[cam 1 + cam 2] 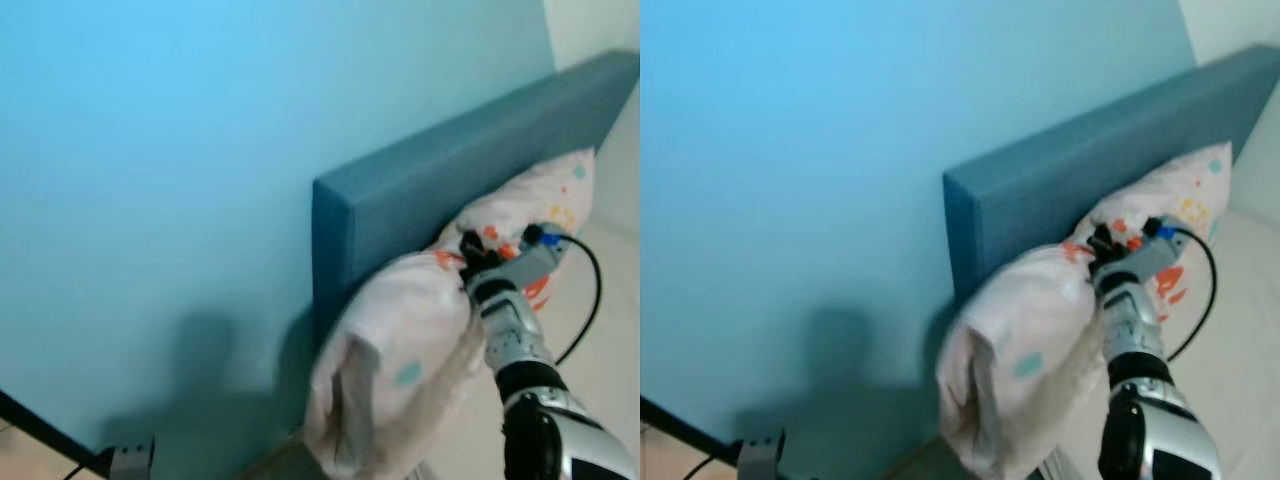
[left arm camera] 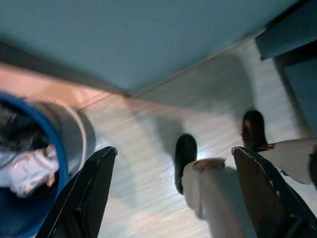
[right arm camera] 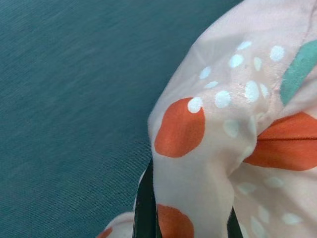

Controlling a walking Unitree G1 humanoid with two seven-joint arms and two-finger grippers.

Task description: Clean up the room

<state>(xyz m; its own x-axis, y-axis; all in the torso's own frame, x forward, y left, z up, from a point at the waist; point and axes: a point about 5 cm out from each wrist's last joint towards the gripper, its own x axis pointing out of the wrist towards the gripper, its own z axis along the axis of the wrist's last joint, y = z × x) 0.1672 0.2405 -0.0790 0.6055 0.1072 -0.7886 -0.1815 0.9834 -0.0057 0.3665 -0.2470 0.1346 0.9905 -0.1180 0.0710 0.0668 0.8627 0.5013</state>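
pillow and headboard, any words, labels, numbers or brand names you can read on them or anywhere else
None can be read.
pillow: printed with orange, teal and white shapes, no lettering; the right tool is shut on it.
headboard: plain blue fabric, no label.
wall: bare blue, no sign.

A pale bed (image 1: 610,330) runs toward two o'clock along its blue headboard (image 1: 450,180); a patterned pillow (image 1: 420,350) lies on it, leaning against the headboard.

Head eyes look down; wrist cameras close.
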